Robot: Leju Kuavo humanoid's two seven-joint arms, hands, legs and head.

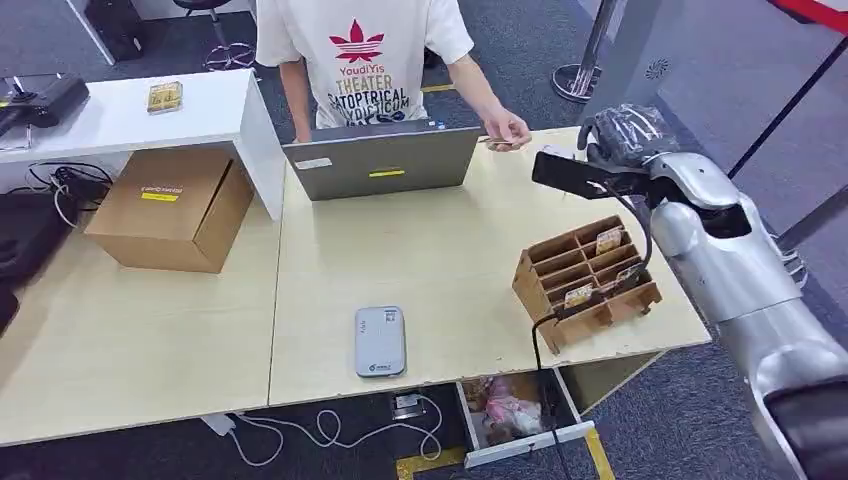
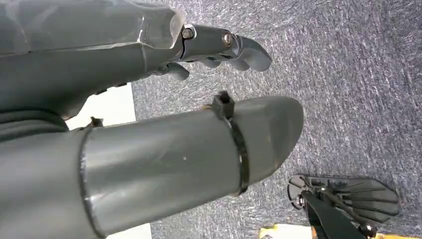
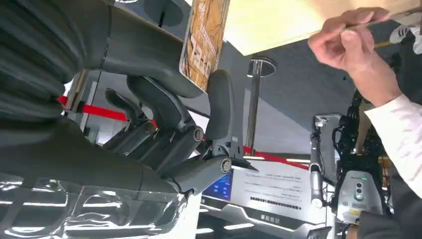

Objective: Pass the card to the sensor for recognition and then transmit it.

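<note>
The right hand (image 3: 164,124) pinches the card (image 3: 204,42) between thumb and fingers near the person's hand (image 1: 508,130) over the bench's (image 1: 430,270) far edge; a thin grip could drop it mid-handover.

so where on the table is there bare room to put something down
Free: between laptop and sensor; between sensor and card rack; in front of the cardboard box. Crowded: far right corner, with the right hand and a person's hand.
</note>
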